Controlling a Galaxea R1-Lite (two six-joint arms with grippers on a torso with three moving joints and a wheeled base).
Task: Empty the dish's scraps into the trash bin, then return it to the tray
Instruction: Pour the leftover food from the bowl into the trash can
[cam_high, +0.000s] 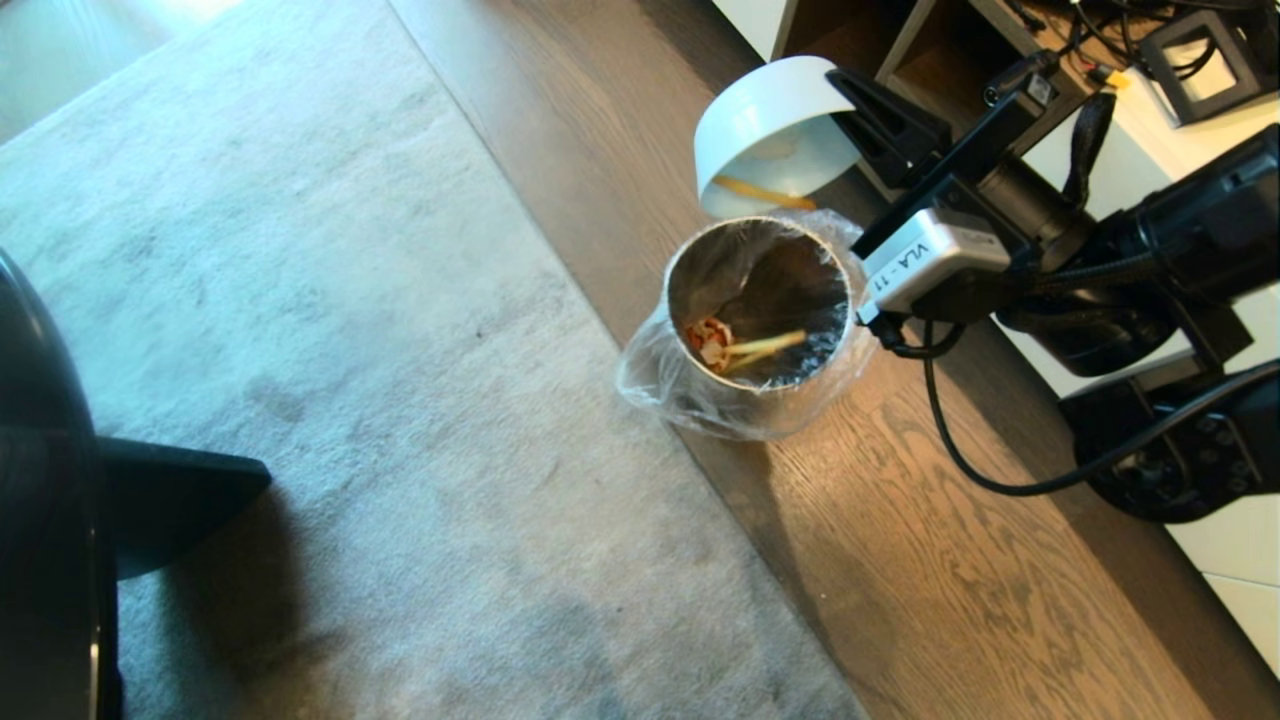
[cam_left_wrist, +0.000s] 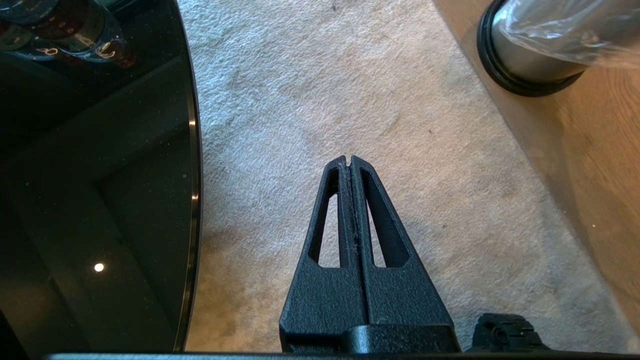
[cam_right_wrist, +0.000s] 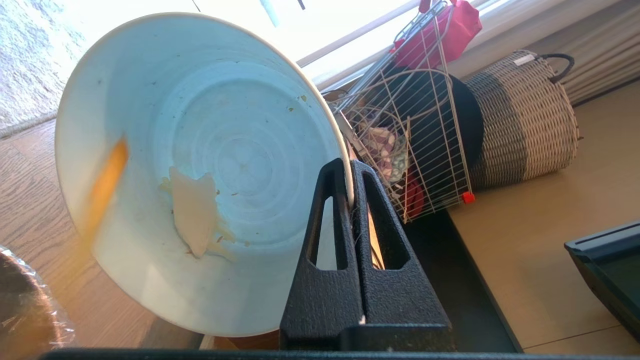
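The right end effector (cam_high: 850, 100) reaches in from the right side. It is clamped tight on the rim of the dish (cam_high: 765, 125) and holds it tipped over the trash bin (cam_high: 760, 320) on the wood floor. One of the scraps (cam_high: 762, 192) clings inside the dish; more lie in the bin. The left end effector (cam_left_wrist: 350, 162) hangs pinched shut, empty, over the carpet (cam_left_wrist: 350, 90). The tray is not seen.

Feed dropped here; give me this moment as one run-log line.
step: tipping | right hand: shut on bowl, tilted over bin | one fry in bowl, others in bin | left hand: shut, idle over carpet
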